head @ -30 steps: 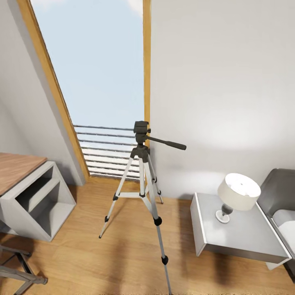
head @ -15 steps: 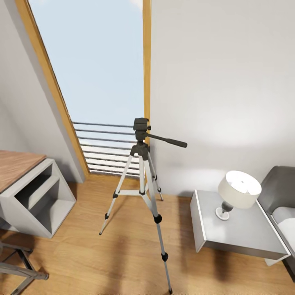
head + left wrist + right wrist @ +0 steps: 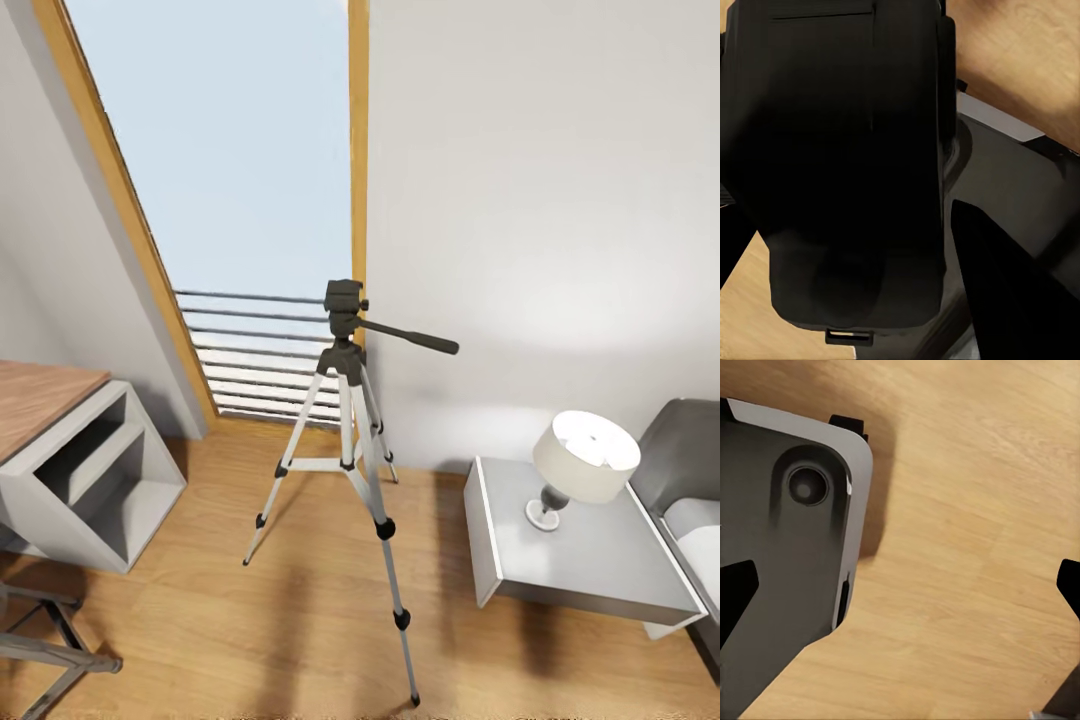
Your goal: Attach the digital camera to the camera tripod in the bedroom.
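The camera tripod (image 3: 347, 372) stands on the wood floor in front of the tall window, silver legs spread. Its black head (image 3: 344, 298) is bare on top and the pan handle (image 3: 415, 341) points right. In the left wrist view the black boxy digital camera (image 3: 840, 150) sits large between the dark fingers (image 3: 1009, 292), with my left gripper (image 3: 855, 217) shut on it. My right gripper (image 3: 907, 577) is open, its fingertips (image 3: 735, 592) wide apart above the floor with nothing between them.
A white nightstand (image 3: 590, 575) with a lamp (image 3: 583, 458) stands right of the tripod, with the grey bed (image 3: 690, 470) beyond it. A white shelf unit (image 3: 90, 490) with a wood top is at the left, a grey metal stool (image 3: 50, 650) below it. A grey part of my body (image 3: 787, 555) lies under the right gripper.
The head view has shifted slightly, so the tripod and furniture sit a little higher in the picture. The things themselves have not moved.
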Motion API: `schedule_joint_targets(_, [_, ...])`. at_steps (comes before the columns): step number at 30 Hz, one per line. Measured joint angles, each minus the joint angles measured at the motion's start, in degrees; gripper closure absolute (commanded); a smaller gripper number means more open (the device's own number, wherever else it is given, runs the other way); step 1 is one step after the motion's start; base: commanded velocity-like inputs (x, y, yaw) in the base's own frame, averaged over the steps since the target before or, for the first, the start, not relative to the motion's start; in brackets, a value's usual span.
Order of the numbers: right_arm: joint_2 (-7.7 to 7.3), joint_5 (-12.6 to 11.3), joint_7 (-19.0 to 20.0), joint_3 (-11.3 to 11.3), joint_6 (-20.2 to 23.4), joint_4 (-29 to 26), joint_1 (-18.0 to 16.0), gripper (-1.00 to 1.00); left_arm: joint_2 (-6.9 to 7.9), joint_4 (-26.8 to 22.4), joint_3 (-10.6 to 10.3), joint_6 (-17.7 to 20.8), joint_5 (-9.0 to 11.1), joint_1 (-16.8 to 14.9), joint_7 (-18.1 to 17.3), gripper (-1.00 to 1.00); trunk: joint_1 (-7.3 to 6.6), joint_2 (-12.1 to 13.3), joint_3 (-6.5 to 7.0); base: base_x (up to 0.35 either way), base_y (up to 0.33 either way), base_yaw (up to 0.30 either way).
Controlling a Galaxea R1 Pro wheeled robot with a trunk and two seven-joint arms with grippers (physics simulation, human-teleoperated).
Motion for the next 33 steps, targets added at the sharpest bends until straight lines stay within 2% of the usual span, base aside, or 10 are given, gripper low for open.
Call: schedule_joint_targets(33, [-0.06,0.00,-0.01,0.00,-0.08,0.00,0.00,-1.00,0.00,0.00,-0.01,0.00,-0.01,-0.01,-0.01,1.00,0.00,0.00,-3.02,0.000,0.000,0.000])
